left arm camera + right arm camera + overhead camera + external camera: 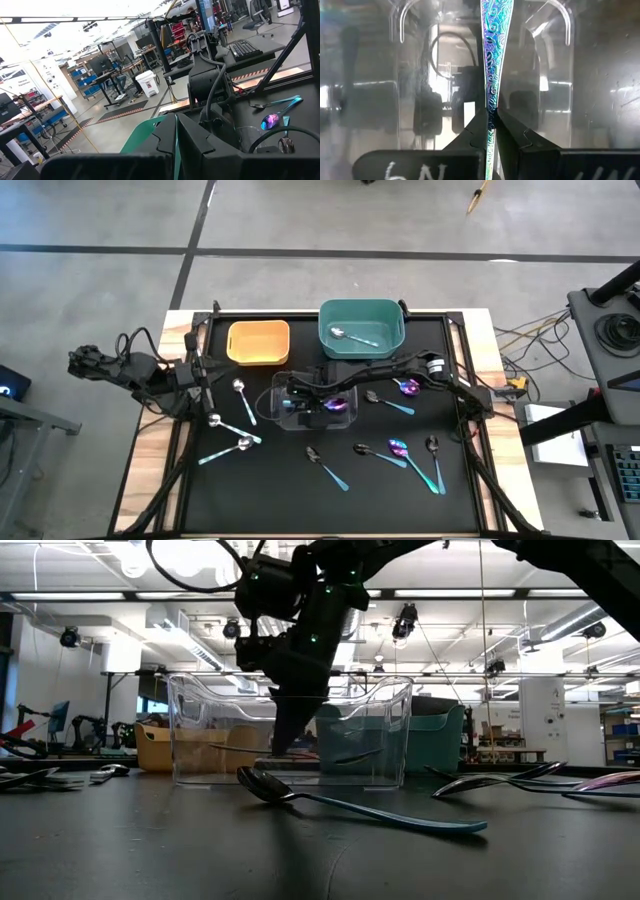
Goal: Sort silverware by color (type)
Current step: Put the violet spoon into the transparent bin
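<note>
**A:** so where's the right gripper (491,120) being held at the moment?

**B:** it's being held down inside the clear bin (283,408) in the middle of the black table (300,480). An iridescent spoon (491,55) is being pinched by its patterned handle, fingers (475,131) clenched tight on it. From above, the purple bowl end is being shown inside that bin.

**A:** and the left gripper (176,131)?

**B:** it's being kept at the left edge of the table, near the orange bin (259,342). Fingers are being held closed, nothing between them.

**A:** rest of the spoons?

**B:** one silver spoon (352,335) is being kept in the teal bin (361,327). Three more silver ones are being left on the table's left side, just beside the clear bin. Dark and purple ones are being left scattered to the right and front. A dark spoon (350,802) is being shown lying right in front of the clear bin in the low view.
</note>
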